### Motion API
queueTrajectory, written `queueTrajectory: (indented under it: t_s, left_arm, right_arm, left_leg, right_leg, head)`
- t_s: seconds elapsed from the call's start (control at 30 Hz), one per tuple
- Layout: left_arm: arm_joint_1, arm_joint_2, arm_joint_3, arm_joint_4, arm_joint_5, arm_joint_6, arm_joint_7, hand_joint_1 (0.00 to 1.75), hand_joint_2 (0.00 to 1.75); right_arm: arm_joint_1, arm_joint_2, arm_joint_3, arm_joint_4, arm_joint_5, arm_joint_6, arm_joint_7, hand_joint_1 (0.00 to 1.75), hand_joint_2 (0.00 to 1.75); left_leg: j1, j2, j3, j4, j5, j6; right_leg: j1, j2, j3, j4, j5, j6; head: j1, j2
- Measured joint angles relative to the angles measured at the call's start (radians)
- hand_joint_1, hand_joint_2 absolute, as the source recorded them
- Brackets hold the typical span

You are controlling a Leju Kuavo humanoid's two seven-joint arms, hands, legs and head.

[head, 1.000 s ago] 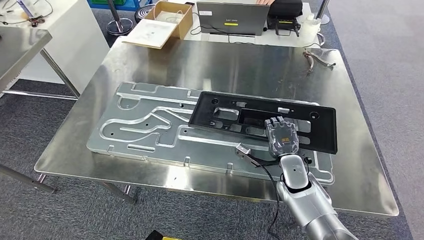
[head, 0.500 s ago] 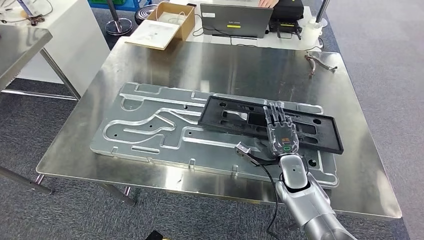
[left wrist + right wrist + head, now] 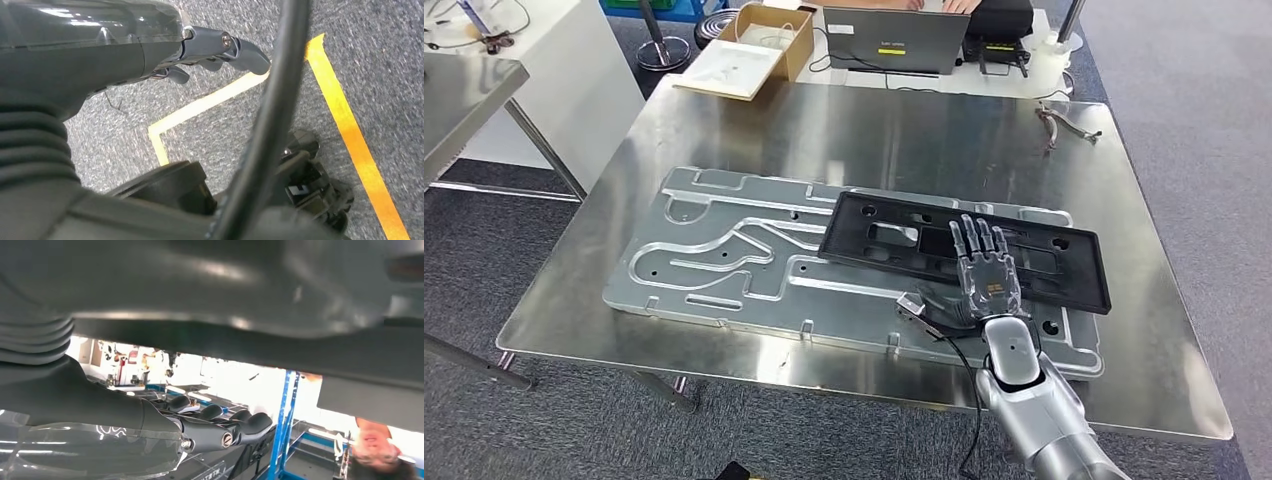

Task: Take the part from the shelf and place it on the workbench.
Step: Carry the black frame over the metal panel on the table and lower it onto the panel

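Part: black frame (image 3: 964, 250) lies flat on the grooved metal plate (image 3: 724, 260), itself on the worktop (image 3: 904, 130).
Right hand (image 3: 986, 275): over the frame's near edge, fingers (image 3: 975, 238) spread wide and straight, gripping nothing.
Left hand (image 3: 200, 50): hangs over the floor, holding nothing.
Risk: a fingertip catching a cutout on withdrawal could probably drag or tilt the frame off its seat.

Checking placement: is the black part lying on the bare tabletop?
No. The black part lies on the grooved metal plate, which rests on the workbench.
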Motion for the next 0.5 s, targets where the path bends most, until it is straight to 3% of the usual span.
queueTrajectory:
  t_s: [0.07,0.17,0.2,0.23,0.27,0.37,0.4,0.5]
  left_arm:
    - [0.000,0.000,0.000,0.000,0.002,-0.001,-0.001,0.00,0.00]
    - [0.001,0.000,0.000,0.000,0.003,-0.001,-0.002,0.00,0.00]
    - [0.002,0.000,0.000,0.000,0.004,-0.001,-0.002,0.00,0.00]
    - [0.003,0.000,0.000,0.000,0.006,-0.002,-0.002,0.00,0.00]
    - [0.004,0.000,0.000,0.000,0.008,-0.002,-0.003,0.00,0.00]
    - [0.002,0.001,0.001,0.000,0.014,-0.006,-0.008,0.00,0.00]
    - [0.001,0.001,0.001,0.000,0.017,-0.007,-0.009,0.00,0.00]
    - [0.004,0.000,0.001,0.000,0.024,-0.005,-0.009,0.00,0.00]
  right_arm:
    - [0.000,0.001,0.000,0.000,0.000,-0.001,0.000,0.00,0.00]
    - [0.003,0.002,0.000,0.000,0.000,-0.002,-0.001,0.00,0.00]
    - [0.006,0.003,0.000,0.000,0.000,-0.003,-0.001,0.00,0.00]
    - [0.008,0.004,0.000,0.000,0.000,-0.005,-0.001,0.00,0.00]
    - [0.011,0.005,0.000,-0.001,0.000,-0.008,-0.002,0.00,0.00]
    - [0.026,0.012,0.000,-0.020,0.000,-0.033,-0.009,0.00,0.00]
    - [0.035,0.015,0.000,-0.030,0.000,-0.043,-0.011,0.00,0.00]
    - [0.072,0.022,0.000,-0.061,0.000,-0.068,-0.009,0.00,0.00]
  left_leg:
    - [0.002,0.001,-0.019,0.049,-0.035,-0.012]
    - [0.012,0.003,-0.106,0.238,-0.122,-0.026]
    - [0.014,0.003,-0.125,0.278,-0.131,-0.029]
    - [0.017,0.003,-0.127,0.279,-0.120,-0.031]
    - [0.019,0.003,-0.108,0.239,-0.093,-0.032]
    - [0.019,0.002,-0.012,0.043,-0.008,-0.026]
    - [0.017,0.001,0.002,0.013,0.000,-0.022]
    - [0.015,0.000,0.000,0.002,0.009,-0.005]
  right_leg:
    - [-0.007,-0.002,0.005,-0.006,0.002,-0.010]
    - [-0.008,-0.004,0.007,-0.005,0.001,-0.017]
    - [-0.008,-0.005,0.007,-0.004,0.001,-0.017]
    - [-0.009,-0.006,0.007,-0.002,0.001,-0.016]
    - [-0.009,-0.005,0.007,0.000,0.001,-0.015]
    - [-0.009,-0.004,0.006,0.007,-0.003,-0.005]
    - [-0.008,-0.004,0.004,0.008,-0.002,0.000]
    - [-0.008,-0.004,0.002,0.006,0.003,0.017]
  head:
    - [0.000,0.000]
    - [0.000,0.000]
    - [0.000,0.000]
    - [0.000,0.000]
    - [0.000,0.000]
    - [0.000,0.000]
    - [0.000,0.000]
    - [0.000,0.000]
